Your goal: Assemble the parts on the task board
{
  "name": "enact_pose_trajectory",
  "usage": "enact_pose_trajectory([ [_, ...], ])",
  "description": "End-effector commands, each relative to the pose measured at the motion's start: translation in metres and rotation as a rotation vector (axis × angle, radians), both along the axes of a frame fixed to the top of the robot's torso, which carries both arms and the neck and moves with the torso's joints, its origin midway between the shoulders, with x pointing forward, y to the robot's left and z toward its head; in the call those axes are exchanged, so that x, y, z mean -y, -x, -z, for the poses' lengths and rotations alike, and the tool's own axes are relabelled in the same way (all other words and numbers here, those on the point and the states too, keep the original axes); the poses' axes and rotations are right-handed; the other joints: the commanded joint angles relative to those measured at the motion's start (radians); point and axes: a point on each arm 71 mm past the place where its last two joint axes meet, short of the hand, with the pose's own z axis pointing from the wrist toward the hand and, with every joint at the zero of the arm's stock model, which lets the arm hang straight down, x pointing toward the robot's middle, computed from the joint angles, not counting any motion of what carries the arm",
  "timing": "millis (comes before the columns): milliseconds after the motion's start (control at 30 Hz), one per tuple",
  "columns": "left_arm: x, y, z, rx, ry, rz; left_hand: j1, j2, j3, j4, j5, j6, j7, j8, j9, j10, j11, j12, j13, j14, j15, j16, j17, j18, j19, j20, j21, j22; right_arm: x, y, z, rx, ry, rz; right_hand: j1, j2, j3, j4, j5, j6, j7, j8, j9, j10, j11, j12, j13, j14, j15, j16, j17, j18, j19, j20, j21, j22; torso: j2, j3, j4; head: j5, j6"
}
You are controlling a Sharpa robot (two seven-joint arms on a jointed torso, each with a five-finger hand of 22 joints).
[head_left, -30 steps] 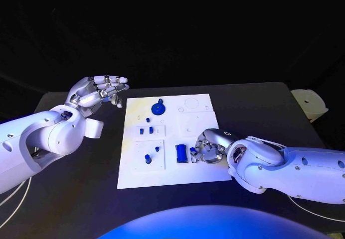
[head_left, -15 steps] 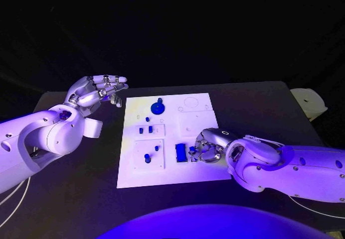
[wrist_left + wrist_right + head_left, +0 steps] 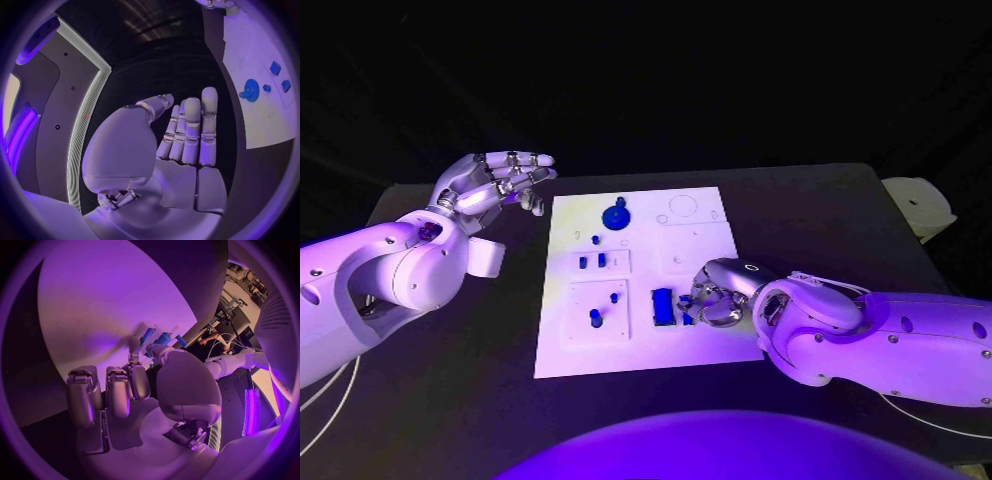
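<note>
The white task board (image 3: 697, 225) lies in the middle of the table. On it are a blue gear (image 3: 616, 215), two small blue pieces (image 3: 593, 262), a blue peg (image 3: 596, 318) and a blue rectangular block (image 3: 662, 306). My right hand (image 3: 714, 296) is held above the board's near right part with its fingers curled down. Thumb and a finger pinch a small blue part (image 3: 687, 308) right beside the block; the right wrist view shows that part (image 3: 164, 339) at the fingertips. My left hand (image 3: 496, 182) hangs raised off the board's far left corner, fingers apart (image 3: 187, 135), holding nothing.
A pale object (image 3: 920, 205) sits at the table's right edge. The black table (image 3: 819, 215) surrounds the board. In the left wrist view the board (image 3: 256, 45) and the gear (image 3: 251, 90) lie beyond the left hand.
The right hand's fingers have shifted very slightly at the small blue part. The left hand has stayed where it was.
</note>
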Motion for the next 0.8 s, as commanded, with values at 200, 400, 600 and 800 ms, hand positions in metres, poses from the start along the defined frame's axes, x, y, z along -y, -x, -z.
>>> enact_pose_trajectory([
  [200, 0.002, 0.001, -0.001, 0.003, 0.008, 0.017, -0.001, 0.007, -0.005, 0.001, 0.007, -0.006, 0.000, 0.004, -0.001, -0.007, -0.002, 0.005, 0.002, -0.006, 0.002, 0.004, -0.001, 0.016, -0.001, 0.004, -0.004, -0.001, 0.001, 0.002, -0.001, 0.013, 0.006, -0.007, -0.028, -0.005, -0.019, -0.002, -0.043, 0.005, 0.005, -0.005, -0.003, 0.038, -0.008, 0.001, 0.156, 0.102, -0.005, 0.003, 0.263, -0.007, 0.105, -0.007, 0.005, 0.263, 0.000, 0.0003, 0.0004, -0.002, -0.001],
  [400, 0.001, 0.000, -0.001, 0.005, 0.008, 0.014, -0.001, 0.007, -0.005, 0.001, 0.007, -0.006, 0.000, 0.004, -0.001, -0.007, -0.002, 0.005, 0.002, -0.006, 0.002, 0.004, -0.001, 0.016, -0.001, 0.004, -0.004, -0.001, 0.006, 0.003, -0.006, 0.039, -0.026, 0.013, 0.004, -0.023, -0.020, -0.016, -0.045, -0.001, 0.006, -0.006, -0.005, 0.035, -0.008, -0.008, 0.153, 0.102, -0.006, 0.003, 0.263, -0.007, 0.105, -0.008, 0.005, 0.263, -0.001, 0.0011, -0.0015, -0.003, 0.002],
  [600, 0.000, -0.002, -0.001, 0.014, 0.013, 0.008, -0.005, 0.006, -0.006, 0.003, 0.006, -0.006, 0.000, 0.005, -0.001, -0.008, -0.002, 0.007, 0.002, -0.006, 0.002, 0.004, -0.002, 0.016, -0.001, 0.004, -0.005, -0.002, 0.017, -0.007, -0.023, 0.124, -0.203, 0.041, 0.045, -0.046, -0.028, -0.015, -0.032, -0.039, 0.021, -0.026, -0.014, 0.011, 0.004, -0.065, 0.128, 0.101, 0.004, 0.000, 0.257, -0.007, 0.105, -0.002, 0.005, 0.263, -0.006, 0.0004, -0.0030, -0.007, 0.013],
  [800, -0.001, -0.008, 0.002, 0.013, 0.043, -0.012, -0.023, 0.002, -0.018, 0.016, 0.003, -0.007, -0.001, 0.007, -0.001, -0.010, -0.002, 0.013, 0.003, -0.009, 0.004, 0.005, -0.004, 0.015, -0.004, 0.007, -0.010, -0.005, 0.037, -0.039, -0.038, 0.138, -0.466, 0.090, 0.146, -0.076, -0.062, -0.033, 0.024, -0.095, 0.049, -0.059, -0.026, -0.046, 0.028, -0.188, 0.073, 0.082, 0.024, -0.037, 0.186, 0.012, 0.078, 0.017, -0.084, 0.237, -0.024, -0.0023, -0.0048, -0.010, 0.037],
])
